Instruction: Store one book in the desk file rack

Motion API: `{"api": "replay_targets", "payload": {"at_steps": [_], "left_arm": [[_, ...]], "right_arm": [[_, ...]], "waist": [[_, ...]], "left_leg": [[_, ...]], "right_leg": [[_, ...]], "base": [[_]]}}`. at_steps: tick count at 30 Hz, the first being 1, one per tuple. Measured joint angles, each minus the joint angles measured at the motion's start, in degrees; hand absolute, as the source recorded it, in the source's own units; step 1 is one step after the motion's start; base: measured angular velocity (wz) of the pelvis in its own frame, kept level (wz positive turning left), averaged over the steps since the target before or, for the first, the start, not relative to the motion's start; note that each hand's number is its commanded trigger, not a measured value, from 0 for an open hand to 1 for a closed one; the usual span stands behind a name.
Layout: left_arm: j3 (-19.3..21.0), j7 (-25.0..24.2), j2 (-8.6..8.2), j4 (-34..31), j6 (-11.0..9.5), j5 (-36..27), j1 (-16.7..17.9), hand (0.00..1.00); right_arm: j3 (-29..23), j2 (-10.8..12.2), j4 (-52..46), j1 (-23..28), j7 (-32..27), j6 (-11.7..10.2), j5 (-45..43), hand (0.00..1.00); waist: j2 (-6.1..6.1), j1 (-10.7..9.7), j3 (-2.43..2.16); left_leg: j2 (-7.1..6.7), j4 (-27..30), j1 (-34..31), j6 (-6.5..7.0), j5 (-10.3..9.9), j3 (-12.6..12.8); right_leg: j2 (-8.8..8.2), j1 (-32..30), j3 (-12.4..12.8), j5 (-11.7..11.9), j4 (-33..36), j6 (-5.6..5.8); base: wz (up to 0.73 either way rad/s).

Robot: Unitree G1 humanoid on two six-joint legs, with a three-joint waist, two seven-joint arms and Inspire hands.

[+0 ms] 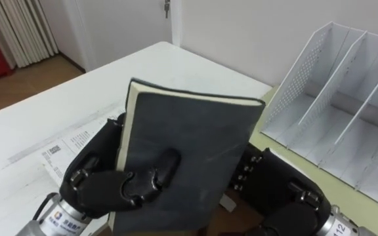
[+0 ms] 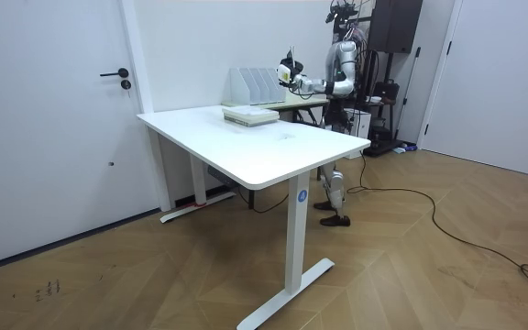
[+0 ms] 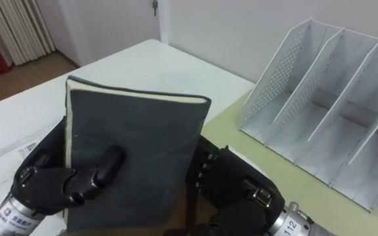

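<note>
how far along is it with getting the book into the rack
Done: the book is picked up. In hand: the left robot hand grips its cover with curled fingers, and the right robot hand sits at its right edge. To do: the file rack to the right holds nothing in the slots that show, so the book must be carried over and slid into one.

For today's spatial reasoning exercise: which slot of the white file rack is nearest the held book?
The leftmost slot, behind the perforated end wall; the others sit farther right, away from the book.
</note>
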Motion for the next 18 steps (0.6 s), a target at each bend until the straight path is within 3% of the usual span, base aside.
{"api": "replay_targets", "payload": {"at_steps": [1,3,7,12,18], "left_arm": [[-0.03,-0.17,0.26,0.07,0.11,0.00,0.00,1.00],[-0.07,-0.83,0.94,0.53,0.37,0.00,0.00,1.00],[-0.14,-1.90,1.37,1.61,1.08,0.00,0.00,1.00],[-1.05,-3.32,3.33,2.40,1.08,-2.02,-0.01,1.00],[-3.59,-5.07,3.57,2.58,1.24,-2.06,-0.07,1.00]], "right_arm": [[0.09,0.00,0.00,-0.04,0.07,0.04,0.00,0.16],[0.23,0.00,-0.18,-0.32,0.60,0.70,0.00,0.97],[0.37,-0.06,-0.45,-0.99,1.92,1.20,0.01,1.00],[1.04,-1.70,-0.99,-1.50,1.16,1.21,-0.01,1.00],[1.81,-1.90,-1.02,-1.50,-0.08,1.22,-0.03,1.00]], "waist": [[-0.01,0.00,0.01],[-0.11,-0.02,0.06],[-0.47,0.00,0.12],[-0.63,0.02,0.12],[-0.64,0.02,0.13]], "left_leg": [[0.00,0.00,0.00,0.00,0.00,0.00],[0.00,0.00,0.03,0.00,0.00,0.00],[-0.02,0.01,0.10,0.00,0.00,0.01],[-0.02,0.03,0.18,0.00,0.00,0.01],[-0.02,0.04,0.29,0.00,0.00,0.05]], "right_leg": [[0.00,0.00,0.01,0.00,0.00,0.00],[-0.01,0.00,0.04,0.00,0.01,0.00],[-0.03,0.06,0.03,0.00,0.05,0.00],[-0.02,0.11,0.02,0.00,0.13,-0.01],[-0.04,0.12,0.07,0.01,0.27,-0.01]], "base": [[0.00],[0.00],[0.00],[0.00],[0.00]]}}
